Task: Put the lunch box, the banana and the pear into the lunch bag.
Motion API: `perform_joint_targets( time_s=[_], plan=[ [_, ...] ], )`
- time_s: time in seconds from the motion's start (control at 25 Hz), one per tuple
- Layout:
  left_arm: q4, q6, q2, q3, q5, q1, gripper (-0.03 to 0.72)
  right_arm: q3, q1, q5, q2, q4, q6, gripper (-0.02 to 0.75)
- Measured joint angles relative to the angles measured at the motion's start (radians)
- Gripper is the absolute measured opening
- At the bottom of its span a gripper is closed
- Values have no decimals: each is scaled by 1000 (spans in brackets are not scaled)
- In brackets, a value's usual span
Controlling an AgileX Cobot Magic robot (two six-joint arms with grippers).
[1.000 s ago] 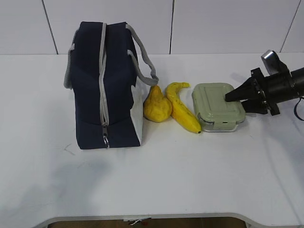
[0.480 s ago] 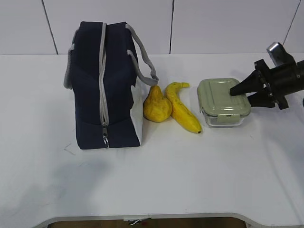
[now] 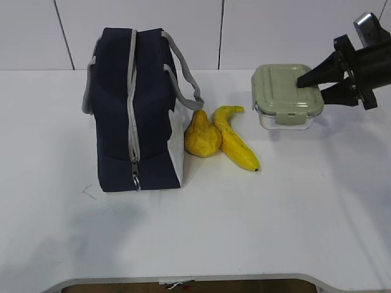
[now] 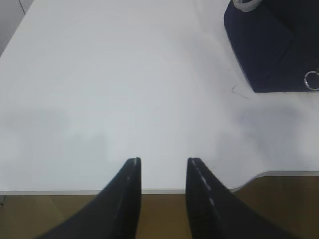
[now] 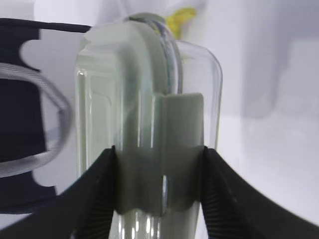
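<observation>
The navy lunch bag (image 3: 135, 110) stands on the left of the white table, its grey zipper closed along the top and front. The pear (image 3: 201, 137) and the banana (image 3: 234, 144) lie just right of the lunch bag, touching each other. My right gripper (image 3: 310, 83) is shut on the right end of the lunch box (image 3: 286, 96) and holds it in the air above the table, right of the banana. In the right wrist view the lunch box (image 5: 149, 114) fills the space between the fingers. My left gripper (image 4: 163, 162) is open and empty over the table's front edge.
The lunch bag's corner (image 4: 271, 47) with the zipper pull ring (image 4: 312, 79) shows at the upper right of the left wrist view. A white wall stands behind the table (image 3: 244, 232).
My right gripper has lifted the lunch box off the table, up and slightly back. The bag, pear and banana have not moved.
</observation>
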Motion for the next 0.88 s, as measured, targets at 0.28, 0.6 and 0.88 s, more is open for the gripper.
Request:
perform_joint_targets(
  time_s=[0.28, 0.6, 0.88],
  plan=[
    [-97, 0, 137, -74, -16, 0, 240, 0, 34, 4, -76, 94, 8, 376],
    [-263, 44, 410, -246, -56, 0, 286, -13, 107, 8, -124, 143, 11, 376],
    [-445, 219, 679, -332, -79, 0, 319, -99, 185, 21, -124, 160, 11, 376]
  ],
)
